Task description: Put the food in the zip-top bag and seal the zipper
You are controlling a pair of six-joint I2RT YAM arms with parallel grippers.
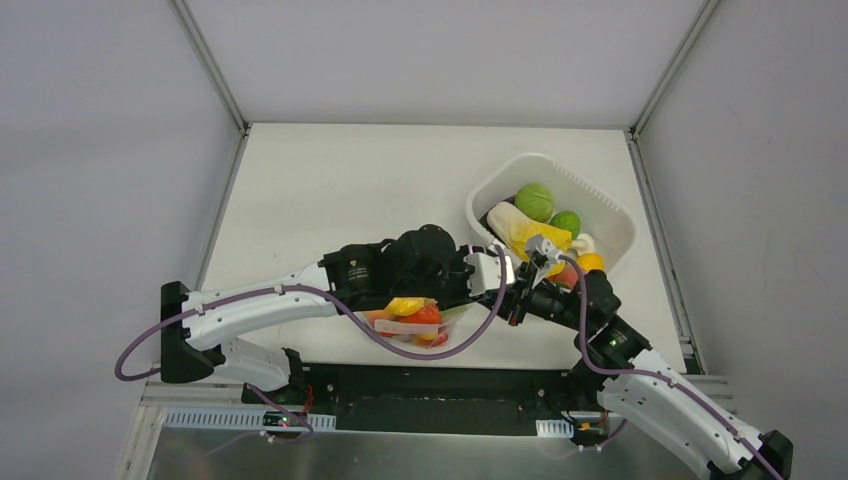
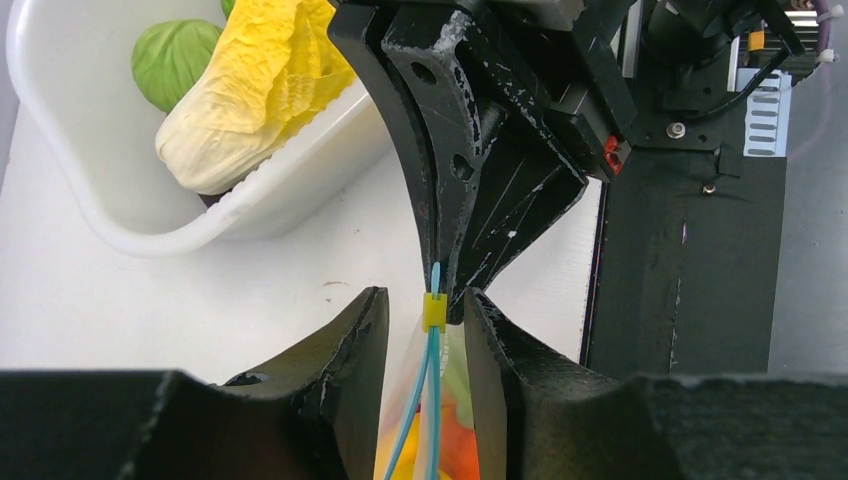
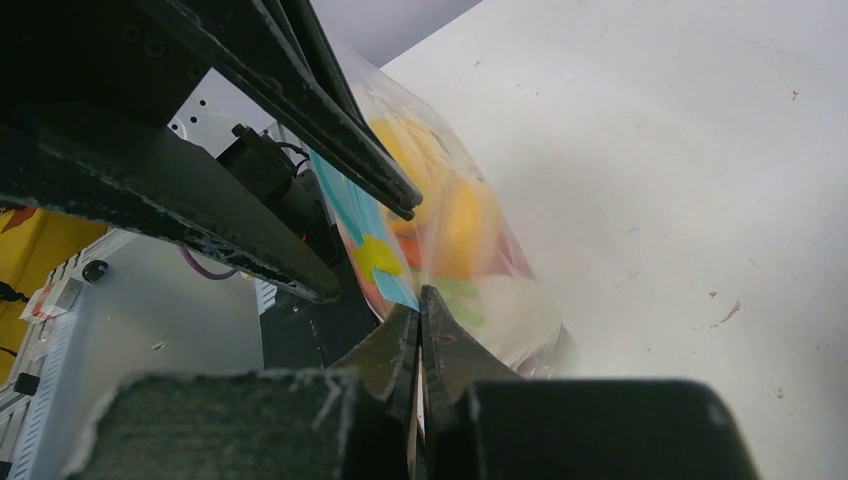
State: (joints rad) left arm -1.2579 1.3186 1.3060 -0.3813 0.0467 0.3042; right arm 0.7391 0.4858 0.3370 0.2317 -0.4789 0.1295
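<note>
Zipper (image 2: pixel 434 385) btwn L fingers (image 2: pixel 345 365), white tub (image 2: pixel 70 160) behind

— What colour is the zipper (image 2: pixel 433 400)?
— Teal-blue, with a yellow slider (image 2: pixel 434 312). The bag (image 1: pixel 415 325) is clear, and the food (image 1: pixel 425 315) inside shows red, orange and yellow.
— And the tub (image 2: pixel 60 170)?
— White. In it are a green cabbage (image 1: pixel 534 202) and a ribbed yellow-and-cream lettuce (image 2: pixel 260 90).
— The worktop (image 1: pixel 340 190)?
— White. The left hand (image 2: pixel 425 300) and right hand (image 3: pixel 420 300) are black.

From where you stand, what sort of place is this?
Probably a robot test cell: a white table walled by grey panels, two robot arms at its edge, toy vegetables in a white tub.
</note>
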